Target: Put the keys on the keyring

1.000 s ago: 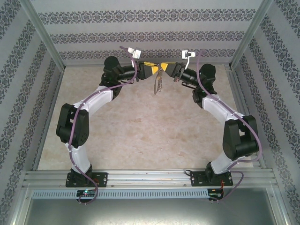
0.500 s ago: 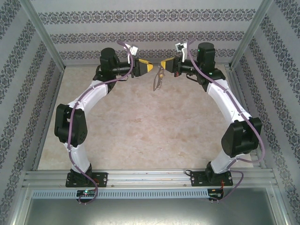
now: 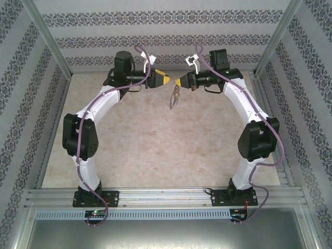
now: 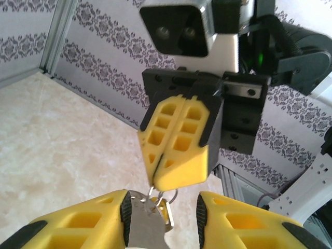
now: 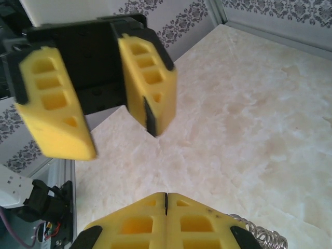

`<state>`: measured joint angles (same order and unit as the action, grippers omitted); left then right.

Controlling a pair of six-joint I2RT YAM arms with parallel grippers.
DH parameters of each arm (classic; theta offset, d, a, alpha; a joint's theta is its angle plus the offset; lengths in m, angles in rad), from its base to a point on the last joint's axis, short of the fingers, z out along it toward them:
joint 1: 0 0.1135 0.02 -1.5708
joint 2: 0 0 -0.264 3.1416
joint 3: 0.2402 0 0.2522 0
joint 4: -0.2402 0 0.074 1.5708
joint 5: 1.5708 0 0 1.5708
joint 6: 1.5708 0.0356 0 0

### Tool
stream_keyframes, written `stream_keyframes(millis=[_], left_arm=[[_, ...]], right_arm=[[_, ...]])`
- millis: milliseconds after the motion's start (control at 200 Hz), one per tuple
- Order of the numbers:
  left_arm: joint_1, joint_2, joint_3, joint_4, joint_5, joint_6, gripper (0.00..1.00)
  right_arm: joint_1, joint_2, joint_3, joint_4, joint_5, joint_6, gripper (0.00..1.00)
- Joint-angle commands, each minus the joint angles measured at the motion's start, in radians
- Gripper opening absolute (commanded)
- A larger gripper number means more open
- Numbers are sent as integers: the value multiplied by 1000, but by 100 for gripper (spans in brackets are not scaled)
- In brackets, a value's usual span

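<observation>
My right gripper [image 3: 178, 85] is shut, pinching a thin wire loop of the keyring [image 4: 153, 190] at its very tips. The bunch [image 3: 175, 97] hangs from it above the far middle of the table. In the left wrist view a flat grey metal piece [image 4: 145, 228] of the bunch hangs just beyond my left fingers. The key's yellow head [image 4: 166, 213] hangs beside it. My left gripper [image 4: 162, 205] faces the right gripper [image 4: 154, 181] at about the same height. Its jaws stand apart, and both pads are free. A pale wire coil [image 5: 265, 239] shows beside the right gripper [image 5: 166, 195].
The beige marble-look tabletop [image 3: 155, 140] lies well below both grippers. Patterned walls [image 3: 155, 41] and aluminium posts [image 3: 49, 41] enclose the back and sides. A metal rail [image 3: 166, 197] runs along the near edge by the arm bases.
The two grippers were together at the bunch; my left jaws have opened and drawn back a little. The right wrist has turned, and the bunch now hangs from the right gripper alone.
</observation>
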<state>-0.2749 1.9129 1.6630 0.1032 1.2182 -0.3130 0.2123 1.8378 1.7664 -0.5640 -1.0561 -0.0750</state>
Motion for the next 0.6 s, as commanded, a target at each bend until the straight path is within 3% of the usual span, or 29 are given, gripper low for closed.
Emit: stream_keyframes(millis=[0,450,595], left_arm=[[-6,17,24,-42,35,48,39],[-45,40,35,-51,78,48,39],[-54,46,36,-50,89,49,34]], right_arm=[[17,2,29,6,-87,-12,0],[20,12,9,49,-112,13,0],[18,9,7,51,-107,12,0]])
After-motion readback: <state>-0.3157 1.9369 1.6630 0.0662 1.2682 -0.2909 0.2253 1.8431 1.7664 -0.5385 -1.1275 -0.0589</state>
